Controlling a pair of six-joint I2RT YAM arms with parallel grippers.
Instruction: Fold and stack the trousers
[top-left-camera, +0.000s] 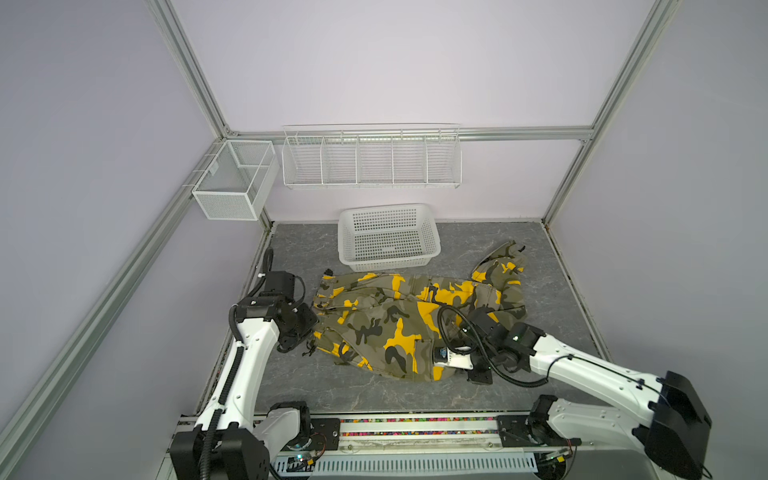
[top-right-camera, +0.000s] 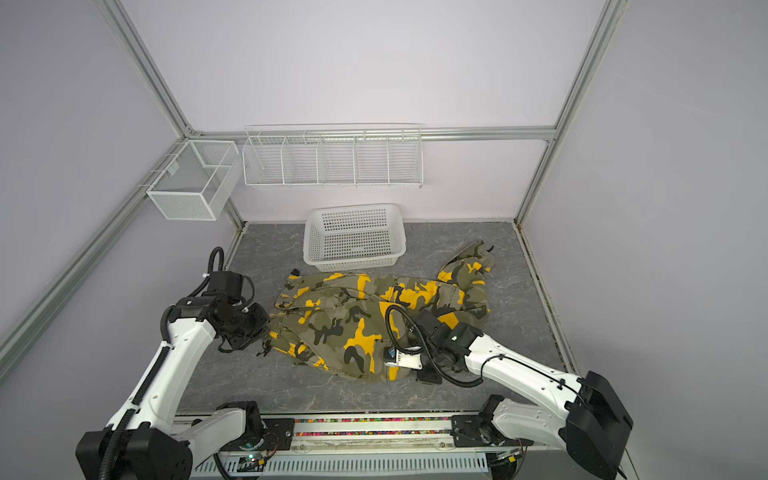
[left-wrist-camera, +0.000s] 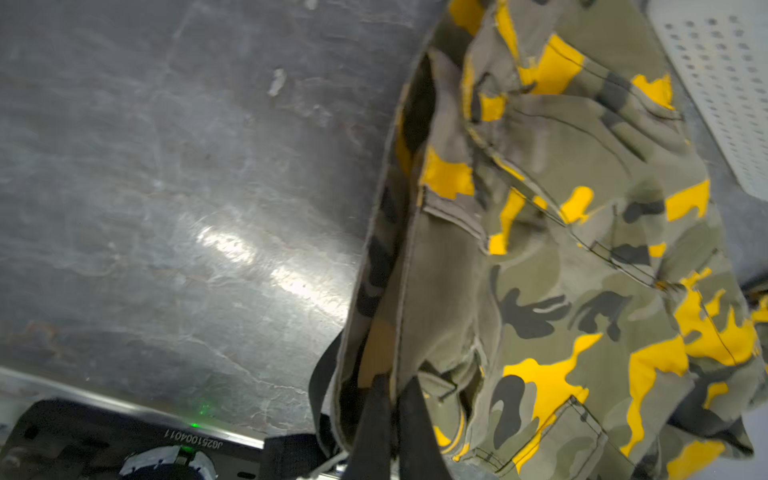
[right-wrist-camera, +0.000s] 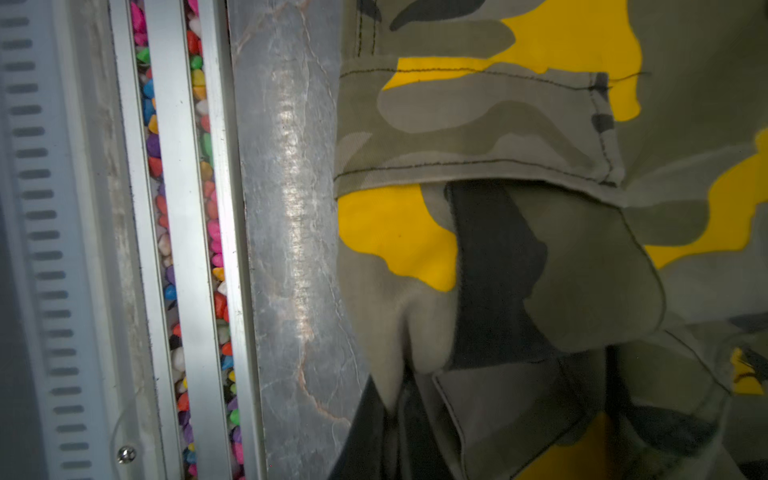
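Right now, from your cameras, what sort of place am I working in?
Probably a lab test cell, not a home: an aluminium-profile frame holding plain lilac wall panels, with a white wire rack hung on the back wall.

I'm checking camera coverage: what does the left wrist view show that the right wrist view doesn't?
Only the left wrist view shows a corner of the white basket and the left gripper, shut on the edge of the trousers. Only the right wrist view shows the strip of coloured pebbles along the front edge of the table. Both views show the camouflage trousers lying on the grey table.
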